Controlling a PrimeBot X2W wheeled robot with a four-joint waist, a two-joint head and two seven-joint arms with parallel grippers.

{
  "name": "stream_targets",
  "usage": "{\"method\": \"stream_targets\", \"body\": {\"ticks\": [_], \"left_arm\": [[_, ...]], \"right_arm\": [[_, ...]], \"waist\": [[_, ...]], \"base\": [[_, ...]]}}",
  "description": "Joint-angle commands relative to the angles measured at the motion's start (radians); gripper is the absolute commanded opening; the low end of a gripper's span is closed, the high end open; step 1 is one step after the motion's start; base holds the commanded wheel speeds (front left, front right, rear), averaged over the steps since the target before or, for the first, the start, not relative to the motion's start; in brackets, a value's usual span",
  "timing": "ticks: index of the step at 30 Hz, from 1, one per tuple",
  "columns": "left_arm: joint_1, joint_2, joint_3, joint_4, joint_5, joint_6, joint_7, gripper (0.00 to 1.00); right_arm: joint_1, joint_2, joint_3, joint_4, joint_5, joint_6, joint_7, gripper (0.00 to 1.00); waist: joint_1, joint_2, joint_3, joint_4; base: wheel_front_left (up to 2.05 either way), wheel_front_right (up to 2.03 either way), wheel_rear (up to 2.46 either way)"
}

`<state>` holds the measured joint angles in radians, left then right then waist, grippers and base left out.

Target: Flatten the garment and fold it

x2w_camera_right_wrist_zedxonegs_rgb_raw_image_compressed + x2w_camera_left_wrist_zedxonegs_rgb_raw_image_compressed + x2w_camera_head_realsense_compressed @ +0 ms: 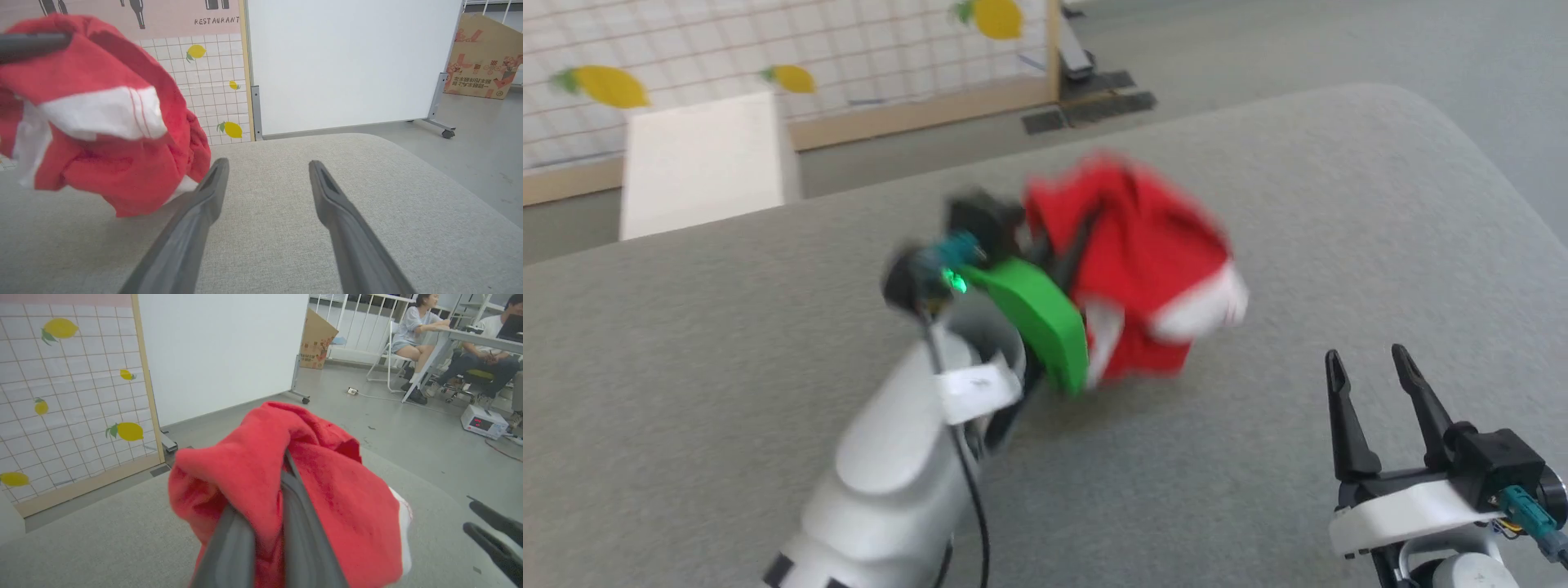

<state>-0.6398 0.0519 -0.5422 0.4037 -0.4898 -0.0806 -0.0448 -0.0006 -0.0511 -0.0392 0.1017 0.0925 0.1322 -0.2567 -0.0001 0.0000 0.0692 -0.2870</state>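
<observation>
The garment (1143, 245) is a crumpled bundle of bright red cloth with white patches, hanging just above the grey padded table (727, 327). My left gripper (1072, 245) is shut on the garment (335, 498), and the cloth drapes over its fingers (302, 522). In the right wrist view the garment (102, 122) hangs at the upper left, its lowest fold close to the table (367, 183). My right gripper (1366, 359) stands open and empty at the lower right, to the right of the bundle. Its fingers (204, 196) rise just beside the cloth, and the right gripper (490, 535) also shows in the left wrist view.
A white slab (703, 163) stands past the table's far left edge. Behind it is a lemon-patterned tiled screen (81, 396) and a white wheeled panel (347, 61). Two people sit at a desk (449, 339) far off. The table's rounded right edge (1486, 163) is near.
</observation>
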Motion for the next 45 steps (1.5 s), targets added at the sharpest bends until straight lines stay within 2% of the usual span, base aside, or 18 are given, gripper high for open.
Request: {"method": "stream_targets", "body": {"ticks": [1, 4, 7, 9, 10, 12, 13, 14, 17, 20, 22, 26, 30, 37, 45], "left_arm": [[0.033, -0.001, -0.026, 0.051, -0.023, 0.006, 0.068, 0.00], [0.056, -0.001, -0.087, 0.153, -0.015, 0.018, 0.202, 0.00], [0.082, -0.001, -0.137, 0.247, -0.032, 0.009, 0.361, 0.00], [0.096, -0.001, -0.167, 0.296, -0.052, -0.002, 0.476, 0.00], [0.106, -0.001, -0.187, 0.328, -0.072, -0.009, 0.578, 0.00], [0.104, 0.000, -0.182, 0.328, -0.084, -0.004, 0.601, 0.00], [0.102, 0.001, -0.175, 0.318, -0.085, 0.005, 0.586, 0.48], [0.100, 0.004, -0.169, 0.309, -0.083, 0.012, 0.566, 1.00], [0.090, 0.018, -0.143, 0.273, -0.064, 0.056, 0.476, 1.00], [0.079, 0.035, -0.092, 0.215, -0.040, 0.113, 0.308, 1.00], [0.081, 0.043, -0.060, 0.174, -0.030, 0.133, 0.187, 1.00], [0.101, 0.068, -0.010, 0.099, -0.014, 0.150, -0.022, 1.00], [0.149, 0.101, 0.038, 0.039, -0.017, 0.156, -0.162, 1.00], [0.283, 0.153, 0.147, -0.105, 0.018, 0.170, -0.216, 1.00], [0.486, 0.139, 0.300, -0.231, 0.116, 0.136, -0.217, 1.00]], "right_arm": [[-0.017, 0.001, 0.005, -0.002, 0.011, -0.002, -0.005, 1.00], [-0.023, 0.001, 0.011, -0.004, 0.022, -0.002, -0.005, 1.00], [-0.029, 0.001, 0.012, -0.003, 0.032, -0.002, -0.005, 1.00], [-0.031, 0.001, 0.013, -0.001, 0.037, -0.002, -0.005, 1.00], [-0.031, 0.001, 0.015, -0.001, 0.039, -0.002, -0.005, 1.00], [-0.030, 0.001, 0.011, -0.001, 0.040, -0.002, -0.005, 1.00], [-0.031, 0.001, 0.009, -0.001, 0.040, -0.002, -0.005, 1.00], [-0.031, 0.001, 0.007, -0.001, 0.039, -0.002, -0.005, 1.00], [-0.029, 0.001, 0.008, -0.001, 0.031, -0.002, -0.005, 1.00], [-0.026, 0.001, 0.011, -0.003, 0.023, -0.002, -0.005, 1.00], [-0.024, 0.001, 0.008, -0.003, 0.017, -0.002, -0.005, 1.00], [-0.015, 0.001, 0.005, -0.006, 0.001, -0.002, -0.005, 1.00], [-0.007, 0.001, -0.001, -0.010, -0.012, -0.002, -0.005, 1.00], [0.010, 0.001, -0.005, -0.025, -0.029, -0.002, 0.001, 1.00], [0.038, 0.001, -0.006, -0.048, -0.048, -0.002, 0.026, 1.00]], "waist": [[0.0001, 0.0000, 0.051, -0.062], [0.0001, 0.0000, 0.068, -0.077], [0.0001, 0.0000, 0.081, -0.081], [0.0001, 0.0000, 0.086, -0.079], [0.0001, 0.0000, 0.089, -0.075], [0.0001, 0.0000, 0.091, -0.066], [0.0001, 0.0000, 0.090, -0.059], [0.0001, 0.0000, 0.088, -0.052], [0.0001, 0.0000, 0.076, -0.025], [0.0001, 0.0000, 0.059, 0.004], [0.0001, 0.0000, 0.045, 0.026], [0.0001, 0.0000, 0.018, 0.074], [0.0001, 0.0000, -0.009, 0.122], [0.0001, 0.0000, -0.041, 0.193], [0.0001, 0.0000, -0.062, 0.253]], "base": [[0.00, 0.00, 0.00], [0.00, 0.00, 0.00], [0.00, 0.00, 0.00], [0.00, 0.00, 0.00], [0.00, 0.00, 0.00], [0.00, 0.00, 0.00], [0.00, 0.00, 0.00], [0.00, 0.00, 0.00], [0.00, 0.00, 0.00], [0.00, 0.00, 0.00], [0.00, 0.00, 0.00], [0.00, 0.00, 0.00], [0.00, 0.00, 0.00], [0.00, 0.00, 0.00], [0.00, 0.00, 0.00]]}}
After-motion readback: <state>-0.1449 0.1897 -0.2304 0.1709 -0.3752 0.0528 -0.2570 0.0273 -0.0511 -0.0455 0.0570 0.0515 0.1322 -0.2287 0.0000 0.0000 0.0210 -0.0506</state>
